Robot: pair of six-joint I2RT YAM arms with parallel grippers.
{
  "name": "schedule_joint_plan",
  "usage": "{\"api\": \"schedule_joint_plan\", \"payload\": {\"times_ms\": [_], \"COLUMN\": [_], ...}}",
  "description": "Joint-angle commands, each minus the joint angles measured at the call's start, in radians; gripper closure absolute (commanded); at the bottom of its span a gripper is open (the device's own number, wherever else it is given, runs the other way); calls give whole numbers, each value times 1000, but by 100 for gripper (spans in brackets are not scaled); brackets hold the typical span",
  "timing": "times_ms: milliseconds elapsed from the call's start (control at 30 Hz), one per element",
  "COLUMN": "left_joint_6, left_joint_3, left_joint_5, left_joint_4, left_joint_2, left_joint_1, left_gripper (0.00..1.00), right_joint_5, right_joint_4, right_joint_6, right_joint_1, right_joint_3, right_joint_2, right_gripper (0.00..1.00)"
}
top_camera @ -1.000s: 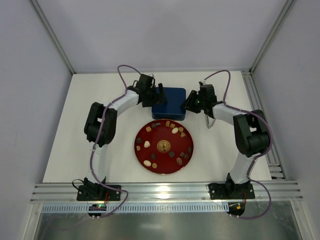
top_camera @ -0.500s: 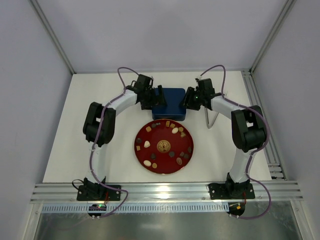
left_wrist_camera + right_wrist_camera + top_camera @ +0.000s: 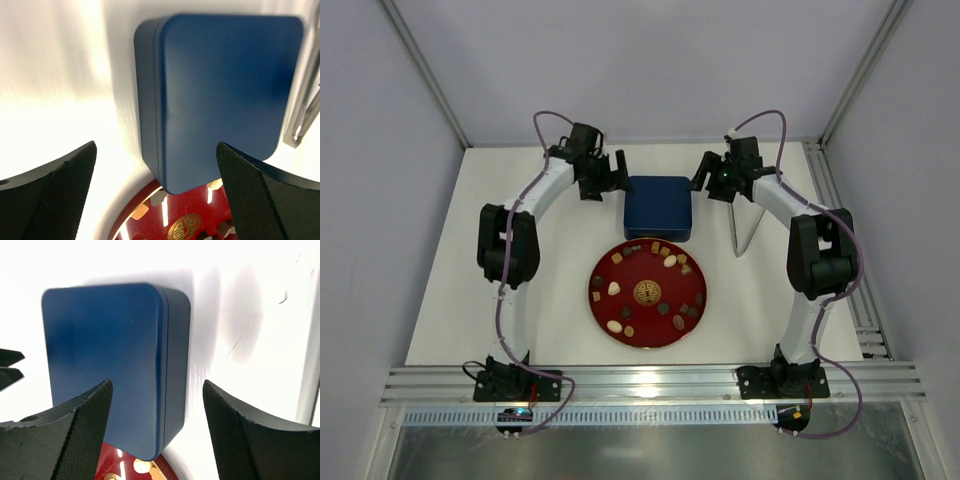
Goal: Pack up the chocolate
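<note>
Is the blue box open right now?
No, the blue box has its flat lid shut on top, and the chocolates sit out on the red plate.

Square dark-blue tin (image 3: 658, 207), lid shut, centre of frame, just above middle. Round red plate (image 3: 645, 268) directly below it, gold emblem at centre, upper rim meeting tin's lower edge. Thin V-shaped metal tool (image 3: 737, 240) right of tin, lying on white table (image 3: 470, 280)

**Closed tin flanked by both grippers, no contact**

Left gripper (image 3: 613, 172) and right gripper (image 3: 705, 172) stand either side of the dark-blue tin (image 3: 658, 208), jaws toward its far corners, touching nothing. Lid on. Nearward of both jaws, just beside the tin, the red plate (image 3: 638, 268) carries the chocolate (image 3: 670, 261).
</note>
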Motion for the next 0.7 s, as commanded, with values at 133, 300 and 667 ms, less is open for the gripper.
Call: {"api": "schedule_joint_plan", "payload": {"times_ms": [133, 300, 667], "left_joint_6": [51, 71, 68], "left_joint_3": [2, -206, -518], "left_joint_5": [-9, -9, -1], "left_joint_4": [-59, -15, 16], "left_joint_2": [-185, -400, -839], "left_joint_1": [5, 5, 8], "left_gripper": [0, 0, 0], "right_joint_5": [33, 105, 229], "right_joint_4": [-11, -8, -103], "right_joint_6": [-28, -51, -106], "right_joint_1": [-5, -8, -8], "right_joint_3": [11, -138, -388], "right_joint_2": [-238, -464, -965], "right_gripper": [18, 2, 0]}}
